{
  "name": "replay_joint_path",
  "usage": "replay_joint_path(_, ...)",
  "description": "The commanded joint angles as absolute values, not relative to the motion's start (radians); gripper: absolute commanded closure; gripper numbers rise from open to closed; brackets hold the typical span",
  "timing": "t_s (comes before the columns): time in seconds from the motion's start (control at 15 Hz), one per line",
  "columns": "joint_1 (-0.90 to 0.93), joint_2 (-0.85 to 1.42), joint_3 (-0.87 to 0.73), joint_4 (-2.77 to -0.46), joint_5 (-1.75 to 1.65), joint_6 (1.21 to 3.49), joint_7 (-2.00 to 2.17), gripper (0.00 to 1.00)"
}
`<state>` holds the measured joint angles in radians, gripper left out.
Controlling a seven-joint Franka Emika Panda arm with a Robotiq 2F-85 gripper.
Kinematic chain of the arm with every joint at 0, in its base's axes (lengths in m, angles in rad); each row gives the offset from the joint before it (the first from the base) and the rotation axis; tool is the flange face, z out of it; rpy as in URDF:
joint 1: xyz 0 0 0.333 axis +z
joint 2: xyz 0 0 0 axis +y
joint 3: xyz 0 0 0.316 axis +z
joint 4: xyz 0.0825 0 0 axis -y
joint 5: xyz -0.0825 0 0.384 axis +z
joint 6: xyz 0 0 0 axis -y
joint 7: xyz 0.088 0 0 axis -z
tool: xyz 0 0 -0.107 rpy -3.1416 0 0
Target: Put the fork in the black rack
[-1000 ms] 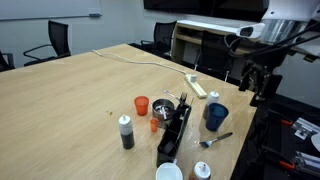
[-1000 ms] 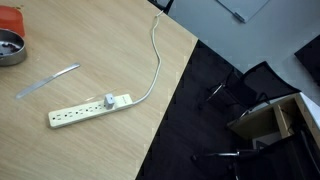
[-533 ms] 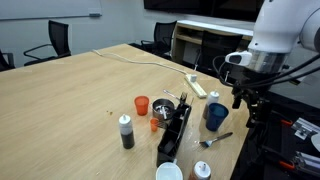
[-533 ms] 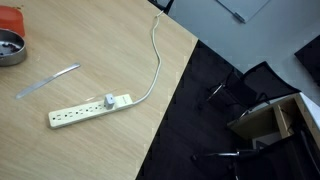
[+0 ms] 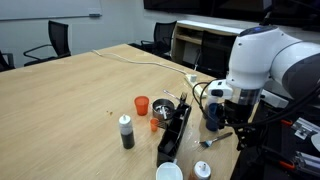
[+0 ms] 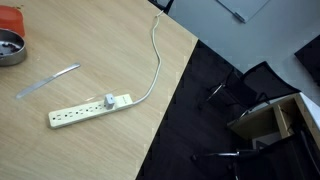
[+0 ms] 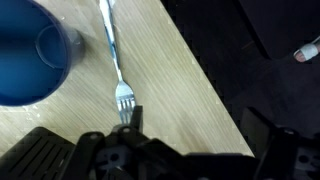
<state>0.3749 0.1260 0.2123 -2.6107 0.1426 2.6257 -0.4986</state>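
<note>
The fork (image 7: pixel 113 60) lies flat on the wooden table near its edge, with the tines toward me and the handle running up past a blue cup (image 7: pixel 28 52). In an exterior view the fork (image 5: pixel 213 140) lies between the blue cup (image 5: pixel 215 116) and the table edge. The black rack (image 5: pixel 175 130) stands on the table to the left of the cup. My gripper (image 7: pixel 195 135) is open and empty, low over the table edge. One finger is just beside the tines. In an exterior view the gripper (image 5: pixel 242 134) hangs beside the fork's end.
An orange cup (image 5: pixel 142 105), a metal bowl (image 5: pixel 163 108) and a black bottle with a white cap (image 5: pixel 127 132) stand left of the rack. A white cup is at the front. A power strip (image 6: pixel 90 110) and a silvery utensil (image 6: pixel 48 82) lie nearby. Dark floor lies beyond the edge.
The arm has swung in from the right and come down over the fork and blue cup. The objects on the table have not moved.
</note>
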Motion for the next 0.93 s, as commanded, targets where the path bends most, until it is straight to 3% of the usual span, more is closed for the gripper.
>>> replay_joint_path(0.0, 0.316, 0.242, 0.241, -2.560, 0.018, 2.702, -0.479, 0.00)
replay_joint_path(0.87, 0.280, 0.302, 0.236, -2.556, -0.138, 2.741, -0.374, 0.00)
